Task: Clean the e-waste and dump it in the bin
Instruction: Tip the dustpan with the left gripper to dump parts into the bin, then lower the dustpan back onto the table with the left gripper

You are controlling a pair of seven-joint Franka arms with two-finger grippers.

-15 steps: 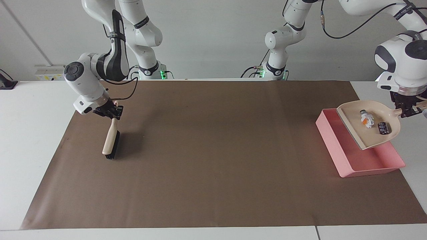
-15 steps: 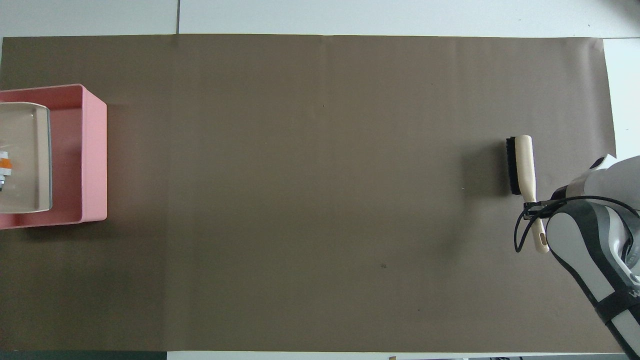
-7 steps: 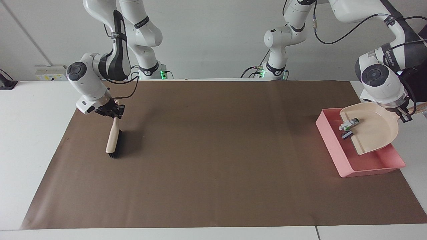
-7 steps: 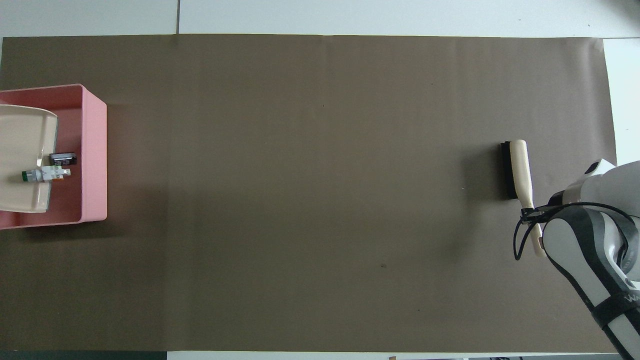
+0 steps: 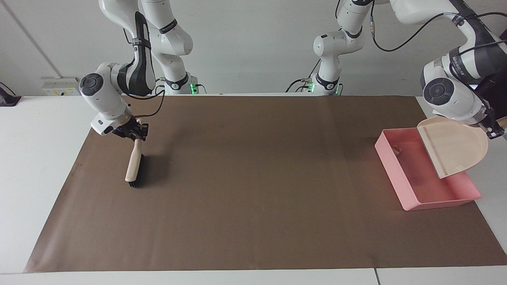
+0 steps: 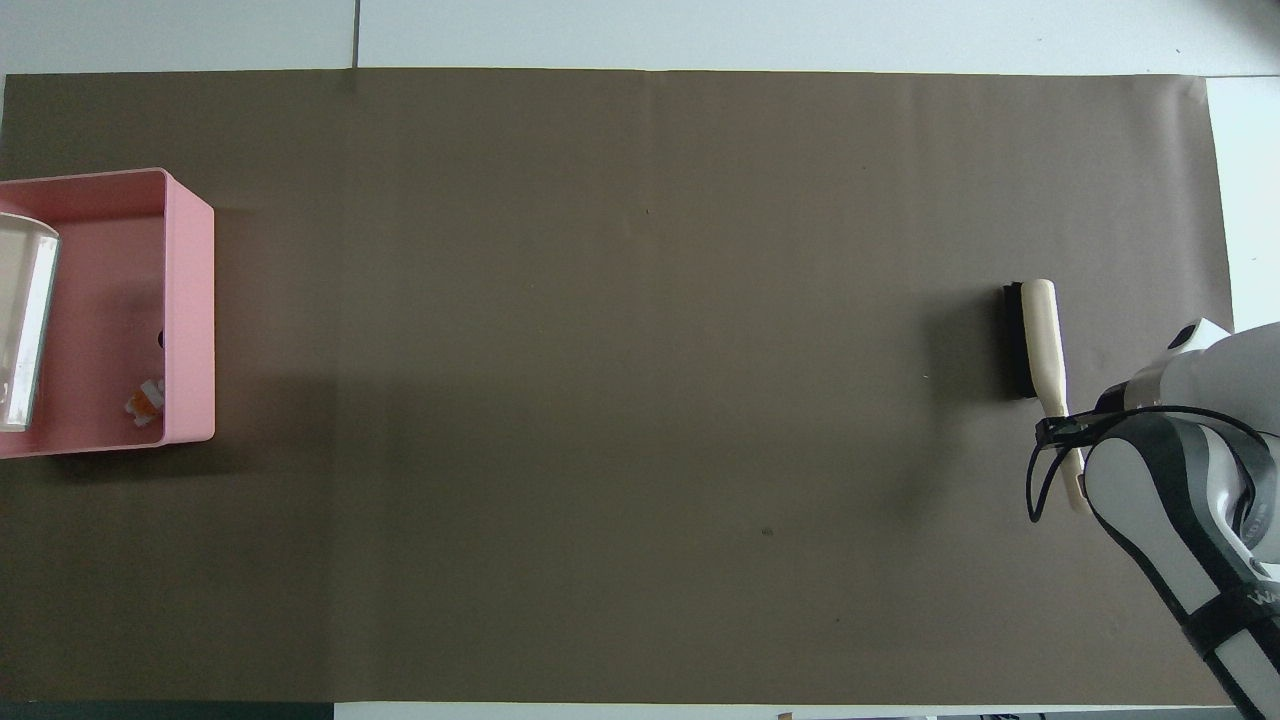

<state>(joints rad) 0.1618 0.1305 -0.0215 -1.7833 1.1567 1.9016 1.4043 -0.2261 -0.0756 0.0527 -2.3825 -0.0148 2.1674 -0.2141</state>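
Observation:
The pink bin point(image 5: 427, 194) sits at the left arm's end of the table; it also shows in the overhead view point(image 6: 190, 300). A white-grey e-waste piece with orange marks point(image 6: 146, 399) lies inside it, and a small dark block point(image 6: 160, 339) lies against the inner wall. The piece also shows in the facing view point(image 5: 397, 149). My left gripper point(image 5: 493, 132) is shut on the handle of the beige dustpan point(image 5: 455, 148), which is tilted steeply over the bin and holds nothing. My right gripper point(image 5: 134, 133) is opening around the handle of a brush point(image 5: 134, 168).
Brown paper point(image 5: 257, 178) covers most of the table. The brush point(image 6: 1038, 335) hangs bristles-down at the paper, toward the right arm's end. The white table edge point(image 5: 35, 158) runs beside the paper.
The left gripper has tipped the dustpan steeper over the bin. The scraps slid off the pan and now lie in the bin. The right arm and brush barely moved.

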